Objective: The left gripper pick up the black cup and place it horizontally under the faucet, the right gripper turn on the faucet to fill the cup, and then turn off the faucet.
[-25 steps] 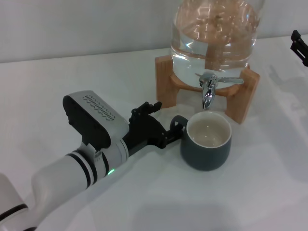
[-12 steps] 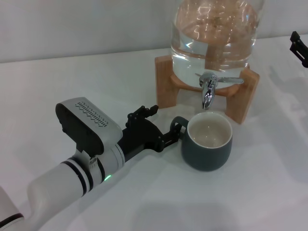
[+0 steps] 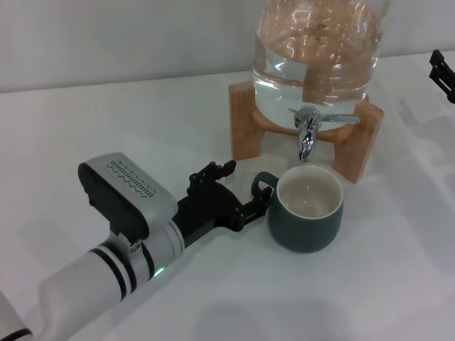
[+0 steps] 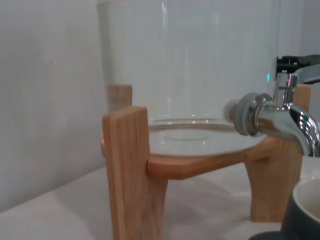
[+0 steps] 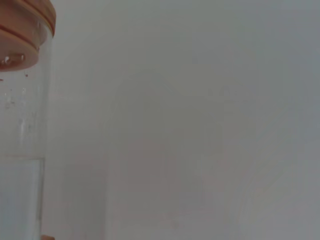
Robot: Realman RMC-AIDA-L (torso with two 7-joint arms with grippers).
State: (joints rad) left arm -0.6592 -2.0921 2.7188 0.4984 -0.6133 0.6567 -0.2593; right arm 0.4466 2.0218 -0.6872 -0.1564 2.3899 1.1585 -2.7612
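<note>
Cup: the squat dark teal-grey mug with a cream-white inside (image 3: 306, 208) stands upright on the white tabletop (image 3: 106, 121), its mouth directly below the spout, loop handle turned toward the robot's left.
Faucet: the small shiny chrome tap with a thin lever (image 3: 310, 126) juts from the clear glass water jar (image 3: 320, 50) on its wooden stand (image 3: 245, 135); no water is running and the mug looks empty.
Left gripper: the black two-finger claw on the white banded arm (image 3: 245, 190) sits just beside the handle, fingers spread apart with nothing between them.
Change: over the last second that arm has shifted only slightly while the mug stayed put — the fingers were already open.
Meaning: placement looks finished, so the next step probably falls to the other arm, at the lever.
Right gripper: only a black sliver (image 3: 442, 71) at the far right edge, well apart from the tap — I cannot tell how its fingers stand.
</note>
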